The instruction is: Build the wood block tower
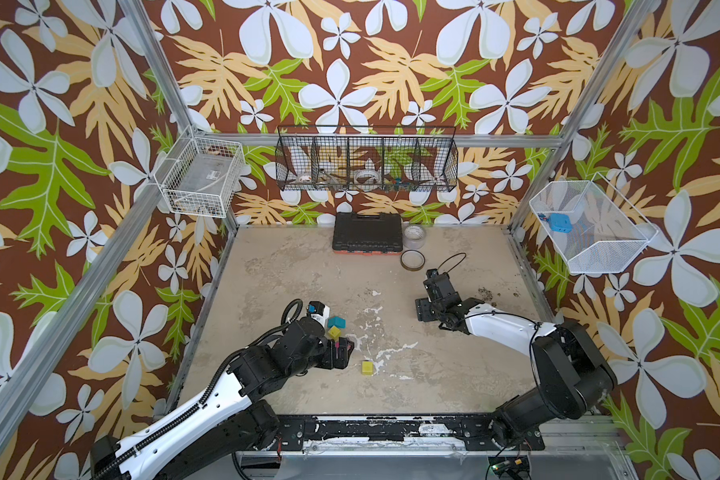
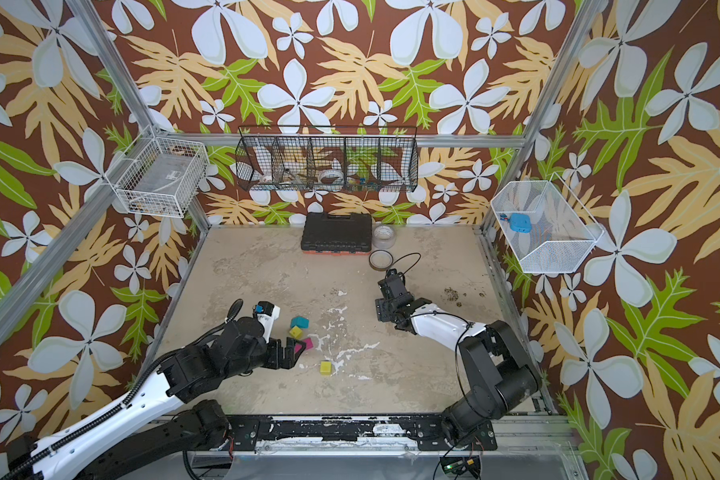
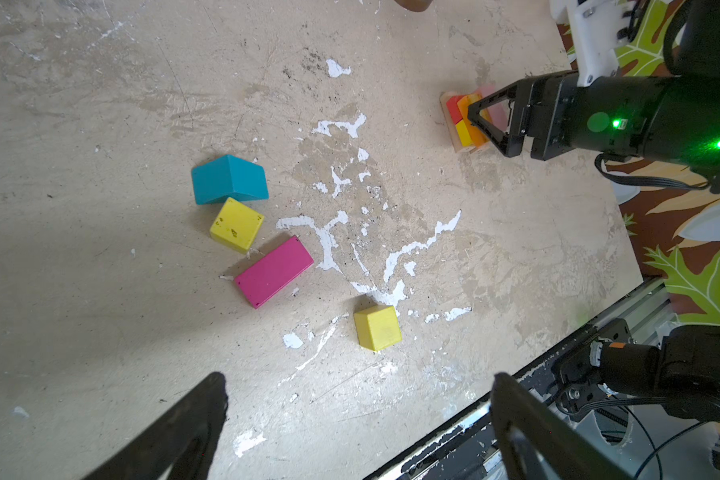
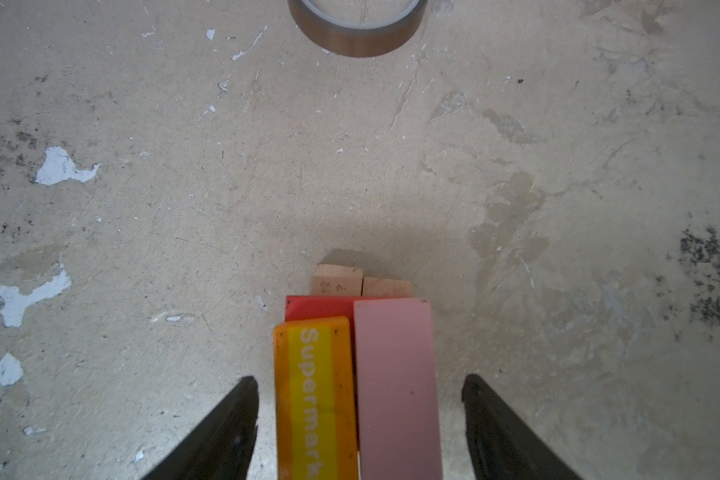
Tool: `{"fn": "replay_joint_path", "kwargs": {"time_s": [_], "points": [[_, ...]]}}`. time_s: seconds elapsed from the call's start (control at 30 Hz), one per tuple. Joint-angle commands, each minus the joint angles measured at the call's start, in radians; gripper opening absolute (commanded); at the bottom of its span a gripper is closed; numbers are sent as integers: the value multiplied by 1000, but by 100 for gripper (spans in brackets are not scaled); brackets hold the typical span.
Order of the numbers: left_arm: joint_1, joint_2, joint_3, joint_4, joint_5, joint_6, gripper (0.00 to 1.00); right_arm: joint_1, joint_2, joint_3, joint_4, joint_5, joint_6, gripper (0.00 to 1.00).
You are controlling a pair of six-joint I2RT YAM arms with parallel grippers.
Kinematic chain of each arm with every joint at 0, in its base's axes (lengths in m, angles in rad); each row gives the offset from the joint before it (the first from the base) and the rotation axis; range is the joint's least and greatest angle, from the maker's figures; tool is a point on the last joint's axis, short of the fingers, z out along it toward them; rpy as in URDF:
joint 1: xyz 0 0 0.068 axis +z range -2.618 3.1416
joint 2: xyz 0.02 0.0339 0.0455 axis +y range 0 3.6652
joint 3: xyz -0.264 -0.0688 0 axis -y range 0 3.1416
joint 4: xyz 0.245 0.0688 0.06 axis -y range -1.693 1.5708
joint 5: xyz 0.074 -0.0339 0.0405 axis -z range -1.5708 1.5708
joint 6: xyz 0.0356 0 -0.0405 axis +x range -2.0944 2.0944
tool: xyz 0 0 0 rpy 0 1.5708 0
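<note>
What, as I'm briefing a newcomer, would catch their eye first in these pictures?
The brown wallpaper with big white flowers and green leaves covers the walls. On the tan table, a teal roof-shaped block, a yellow cube and a magenta slab lie clustered by the open left gripper. The open right gripper straddles a started stack, an orange-and-yellow lettered block beside a pink block.
</note>
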Motion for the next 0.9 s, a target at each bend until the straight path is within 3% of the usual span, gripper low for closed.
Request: {"fn": "replay_joint_path", "kwargs": {"time_s": [0.0,0.23,0.87], "points": [[0,0,-2,18,-6,0,100,0,13,5,18,-14,-8,76],[1,0,-2,18,-5,0,100,-2,24,10,21,-17,-8,75],[1,-2,-3,19,-3,-1,100,-21,55,17,27,-42,5,60]]}}
